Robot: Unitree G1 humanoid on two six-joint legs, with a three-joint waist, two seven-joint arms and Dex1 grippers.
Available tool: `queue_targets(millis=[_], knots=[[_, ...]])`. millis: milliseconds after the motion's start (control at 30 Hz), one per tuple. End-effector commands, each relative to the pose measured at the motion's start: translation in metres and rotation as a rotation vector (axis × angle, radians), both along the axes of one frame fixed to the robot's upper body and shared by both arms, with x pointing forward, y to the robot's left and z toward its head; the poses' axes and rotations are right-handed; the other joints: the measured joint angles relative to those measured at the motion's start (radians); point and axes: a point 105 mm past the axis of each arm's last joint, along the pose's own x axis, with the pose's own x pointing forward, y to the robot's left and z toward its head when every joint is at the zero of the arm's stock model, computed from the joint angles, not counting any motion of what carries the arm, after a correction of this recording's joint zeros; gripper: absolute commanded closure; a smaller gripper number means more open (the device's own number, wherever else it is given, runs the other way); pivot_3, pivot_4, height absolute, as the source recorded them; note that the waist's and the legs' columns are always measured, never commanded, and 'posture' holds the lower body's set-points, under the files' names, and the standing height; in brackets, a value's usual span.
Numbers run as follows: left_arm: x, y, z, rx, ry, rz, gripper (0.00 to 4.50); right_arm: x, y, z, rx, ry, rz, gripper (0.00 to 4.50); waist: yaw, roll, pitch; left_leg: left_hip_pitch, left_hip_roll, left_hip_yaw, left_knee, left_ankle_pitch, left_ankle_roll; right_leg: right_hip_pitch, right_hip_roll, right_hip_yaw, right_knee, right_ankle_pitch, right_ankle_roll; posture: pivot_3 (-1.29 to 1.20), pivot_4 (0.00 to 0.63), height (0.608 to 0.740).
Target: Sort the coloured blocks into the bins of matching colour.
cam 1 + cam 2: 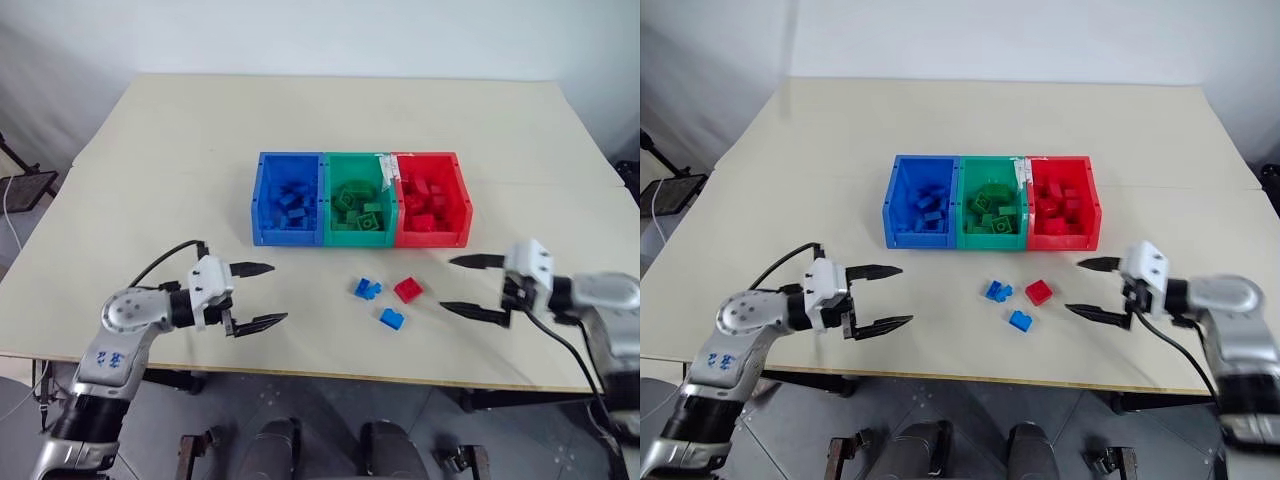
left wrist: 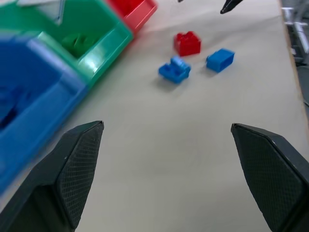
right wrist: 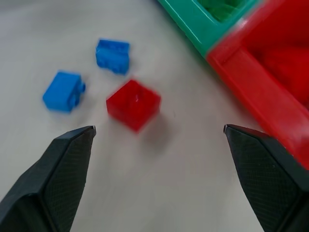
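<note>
Right wrist view: red block [image 3: 133, 105] loose on the bench [image 1: 150, 180], just short of the red bin [image 1: 432, 200], with two blue blocks [image 1: 367, 288] [image 1: 392, 319] close beside it. Bins joined in a row, blue bin [image 1: 288, 199], green bin [image 1: 356, 199], then red, each already holding matching blocks. Right end effector [image 1: 470, 287] open wide and empty, just right of the red block, aimed at it. Left end effector [image 1: 255, 297] likewise open and empty, left of the cluster. Risk, probably: blocks sitting so near each other that a wide close could nudge or pinch a blue neighbour along with the red, or knock one toward the near edge.
</note>
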Motion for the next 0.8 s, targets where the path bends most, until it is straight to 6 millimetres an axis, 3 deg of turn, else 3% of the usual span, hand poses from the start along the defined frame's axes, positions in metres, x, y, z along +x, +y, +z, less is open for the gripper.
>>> queue_targets(millis=[33, 300, 400, 633, 800], knots=[[-0.006, 0.008, 0.014, -0.022, -0.051, 0.045, 0.0, 0.006, 0.013, -0.011, -0.078, 0.046, 0.119, 0.05, 0.005, 0.0, 0.0, 0.0, 0.0, -0.001, 0.0, 0.0, 0.0, 0.0, 0.0, 0.0, 0.0, 0.0, 0.0, 0.0, 0.15, 0.74], [-0.016, 0.014, 0.018, -0.019, -0.052, 0.084, 0.0, 0.016, 0.022, -0.026, -0.229, 0.117, 0.277, 0.05, 0.0, 0.0, 0.0, -0.003, -0.001, -0.004, 0.0, 0.0, 0.0, -0.001, 0.0, -0.002, -0.001, 0.0, 0.0, 0.0, 0.15, 0.74], [-0.017, 0.013, 0.019, -0.027, -0.053, 0.087, 0.0, 0.019, 0.025, -0.025, -0.23, 0.121, 0.293, 0.62, -0.001, 0.0, 0.0, -0.002, -0.001, -0.004, 0.0, 0.0, -0.001, -0.001, 0.0, -0.002, -0.001, 0.0, 0.0, 0.0, 0.15, 0.74], [-0.02, 0.008, 0.023, -0.065, -0.045, 0.079, 0.0, 0.018, 0.019, -0.016, -0.157, 0.097, 0.25, 3.03, 0.0, 0.0, 0.0, -0.002, -0.001, -0.004, 0.0, 0.0, -0.001, -0.001, 0.0, -0.002, 0.0, 0.0, 0.0, 0.0, 0.15, 0.74], [-0.013, 0.003, 0.032, -0.15, -0.033, 0.106, 0.0, 0.021, 0.01, 0.021, 0.07, 0.051, 0.108, 3.11, 0.004, 0.0, 0.0, -0.003, -0.001, -0.004, 0.0, 0.0, -0.001, -0.001, 0.0, -0.002, -0.001, 0.0, 0.0, 0.0, 0.15, 0.74]])
